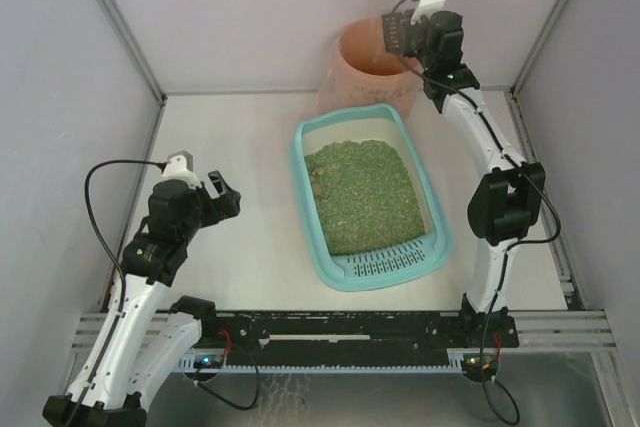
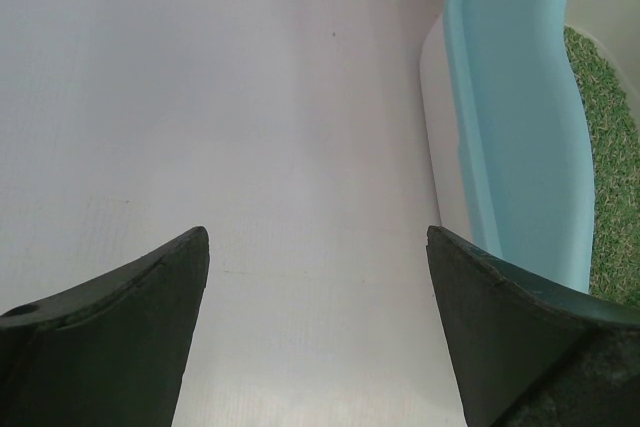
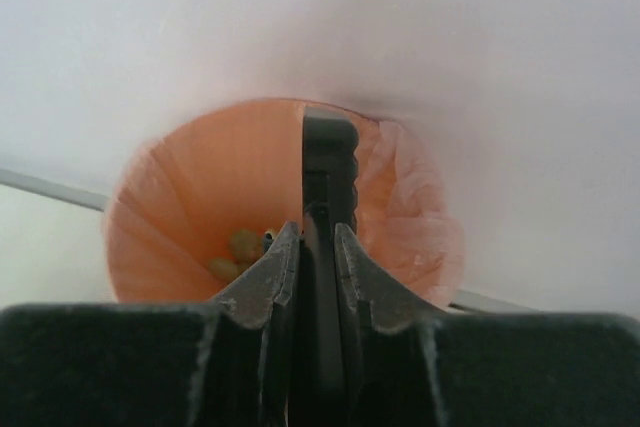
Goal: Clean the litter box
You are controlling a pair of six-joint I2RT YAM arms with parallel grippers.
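Observation:
The light-teal litter box point(image 1: 300, 162) lies mid-table with green litter point(image 1: 365, 195) and a slotted grate end toward the near edge. Its rim also shows in the left wrist view point(image 2: 520, 127). My right gripper point(image 1: 408, 35) is shut on the black scoop point(image 3: 328, 162), held edge-on over the pink-bagged round bin point(image 1: 350, 72). In the right wrist view the bin point(image 3: 200, 187) holds a few yellowish clumps point(image 3: 238, 252). My left gripper point(image 1: 222, 195) is open and empty above the bare table, left of the box.
White walls enclose the table on three sides. The bin stands at the back against the wall, touching the box's far end. Bare table point(image 1: 230, 137) lies left of the box.

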